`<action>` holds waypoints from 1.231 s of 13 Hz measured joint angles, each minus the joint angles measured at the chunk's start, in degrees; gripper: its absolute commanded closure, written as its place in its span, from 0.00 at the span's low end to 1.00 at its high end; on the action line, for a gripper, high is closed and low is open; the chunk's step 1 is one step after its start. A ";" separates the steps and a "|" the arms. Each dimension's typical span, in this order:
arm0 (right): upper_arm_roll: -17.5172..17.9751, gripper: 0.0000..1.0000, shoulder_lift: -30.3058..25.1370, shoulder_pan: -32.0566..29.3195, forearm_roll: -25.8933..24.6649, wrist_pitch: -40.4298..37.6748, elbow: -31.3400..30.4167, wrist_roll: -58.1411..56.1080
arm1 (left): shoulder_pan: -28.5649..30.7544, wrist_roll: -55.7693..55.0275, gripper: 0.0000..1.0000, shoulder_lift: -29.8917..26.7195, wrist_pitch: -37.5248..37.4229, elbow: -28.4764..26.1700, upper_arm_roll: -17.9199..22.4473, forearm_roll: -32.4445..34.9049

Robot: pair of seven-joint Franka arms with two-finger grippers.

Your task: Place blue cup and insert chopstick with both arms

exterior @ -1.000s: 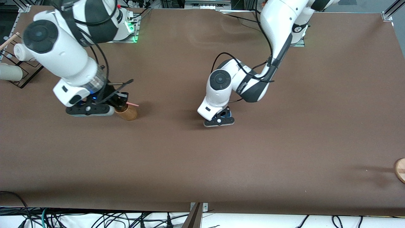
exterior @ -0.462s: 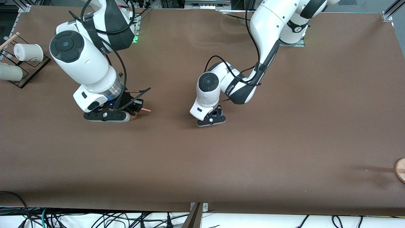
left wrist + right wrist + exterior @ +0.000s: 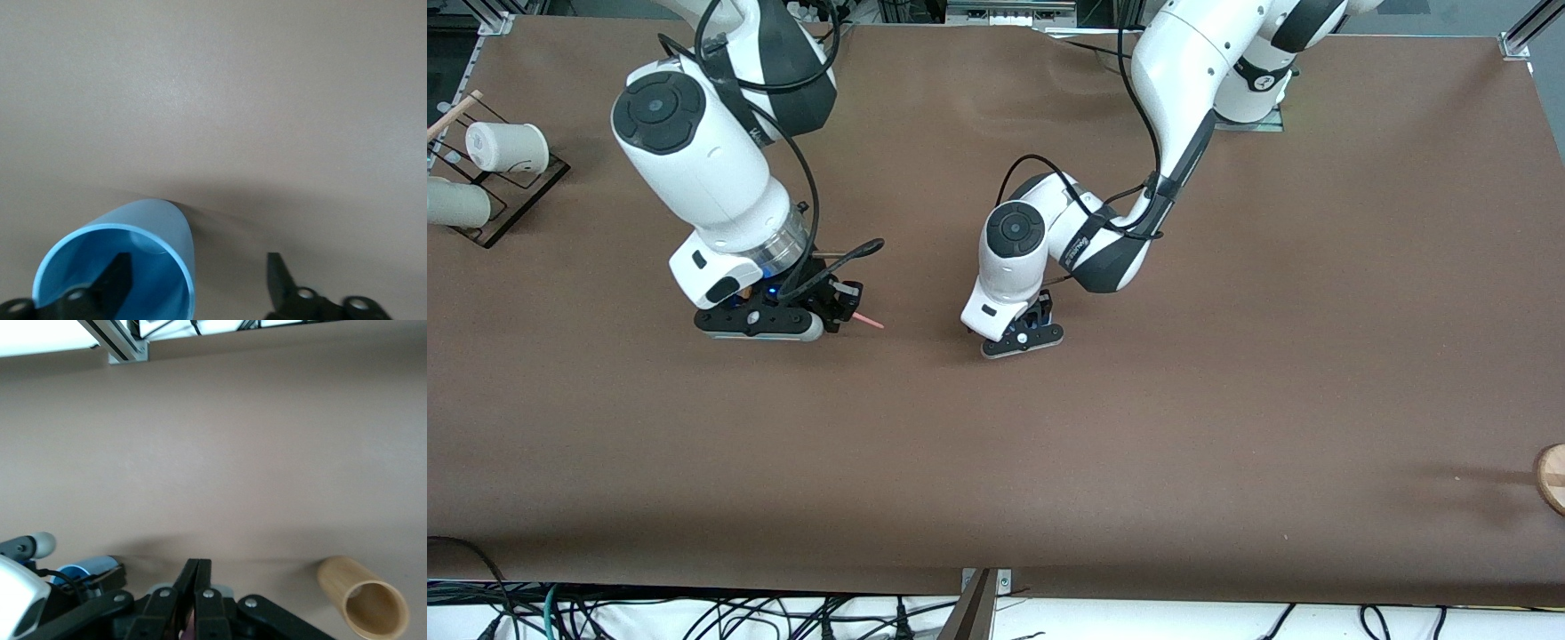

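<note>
The blue cup (image 3: 143, 230) stands on the brown table near its middle. My left gripper (image 3: 198, 263) is open low over it, with one finger (image 3: 110, 287) inside the cup and the other outside, clear of the wall. In the front view my left gripper (image 3: 1024, 336) hides the cup. My right gripper (image 3: 845, 307) is shut on the pink chopstick (image 3: 869, 321), whose tip sticks out toward the left arm's end. In the right wrist view the shut fingers (image 3: 207, 577) grip the stick, and the blue cup (image 3: 87, 572) shows farther off.
A tan wooden cup (image 3: 363, 603) is on the table beside my right gripper, hidden under it in the front view. A black rack with white cups (image 3: 507, 147) stands at the right arm's end. A wooden disc (image 3: 1552, 476) sits at the left arm's end.
My right arm has carried the chopstick toward the blue cup and now covers the wooden cup. My left gripper shifted a little toward the right arm's end and is still moving.
</note>
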 measured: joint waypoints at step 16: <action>0.22 1.00 4.46 11.38 1.70 14.82 0.06 17.09 | 24.96 33.87 0.00 -22.49 -33.61 5.22 1.30 -4.78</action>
